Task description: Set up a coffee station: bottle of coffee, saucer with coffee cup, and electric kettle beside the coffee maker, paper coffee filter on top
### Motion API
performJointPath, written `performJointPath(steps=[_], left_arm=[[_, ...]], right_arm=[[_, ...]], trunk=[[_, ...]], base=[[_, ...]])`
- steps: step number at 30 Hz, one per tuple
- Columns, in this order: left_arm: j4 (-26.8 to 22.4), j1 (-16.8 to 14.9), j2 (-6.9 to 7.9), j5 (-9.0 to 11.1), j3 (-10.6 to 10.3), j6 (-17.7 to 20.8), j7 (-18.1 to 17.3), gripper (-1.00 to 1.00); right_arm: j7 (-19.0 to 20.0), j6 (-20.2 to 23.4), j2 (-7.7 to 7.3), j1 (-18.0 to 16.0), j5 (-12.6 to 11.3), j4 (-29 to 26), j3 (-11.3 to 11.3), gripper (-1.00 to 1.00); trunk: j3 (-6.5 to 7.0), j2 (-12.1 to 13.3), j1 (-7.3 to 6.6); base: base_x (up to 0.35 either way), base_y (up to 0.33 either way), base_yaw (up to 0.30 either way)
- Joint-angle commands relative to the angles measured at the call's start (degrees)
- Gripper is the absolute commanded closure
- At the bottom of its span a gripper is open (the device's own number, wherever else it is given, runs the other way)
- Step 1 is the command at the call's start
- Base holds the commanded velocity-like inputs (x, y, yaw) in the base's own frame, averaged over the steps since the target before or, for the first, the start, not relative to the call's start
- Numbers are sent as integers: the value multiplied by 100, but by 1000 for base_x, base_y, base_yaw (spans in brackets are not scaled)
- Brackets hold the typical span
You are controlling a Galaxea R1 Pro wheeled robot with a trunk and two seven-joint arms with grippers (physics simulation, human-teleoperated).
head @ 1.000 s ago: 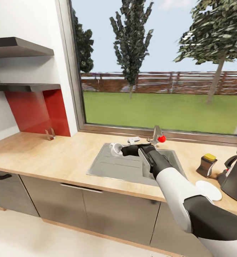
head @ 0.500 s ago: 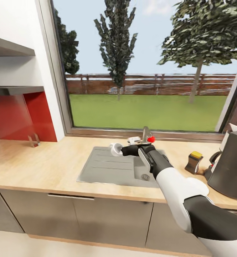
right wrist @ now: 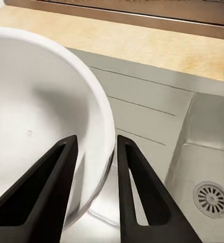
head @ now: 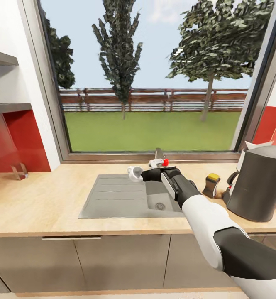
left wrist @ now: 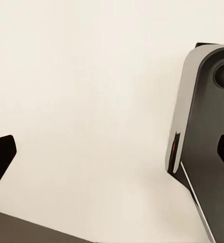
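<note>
Right wrist view shows the right tool [right wrist: 94,190] pinching the coffee cup [right wrist: 41,111] by its rim; above the sink [head: 113,195], that thin grip might slip.

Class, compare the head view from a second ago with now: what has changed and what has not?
The camera swung right: the shelves slid off left, and the dark coffee maker came further into view. The countertop things themselves did not move. The right hand still holds the white coffee cup by its rim over the sink.
</note>
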Motion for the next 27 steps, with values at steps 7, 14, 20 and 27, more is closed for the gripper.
performJointPath(steps=[7, 14, 20, 27], left_arm=[[-8, 5, -2, 7, 27, -10, -6, -100], [-31, 5, -2, 0, -11, 15, -22, -100], [1, 5, 6, -8, -42, -8, -36, -100], [23, 8, 6, -12, -47, -13, -41, -100]], right_arm=[[21, 34, 1, -2, -9, 16, 20, 100], [42, 39, 1, 2, 3, 125, 35, 100], [55, 27, 1, 98, 142, 899, 40, 100], [219, 20, 1, 173, 214, 1321, 40, 100]], trunk=[[38, -3, 2], [77, -3, 2], [110, -3, 2], [150, -3, 2]], base=[[0, 196, -250], [0, 11, -253], [0, 0, -253], [0, 0, -249]])
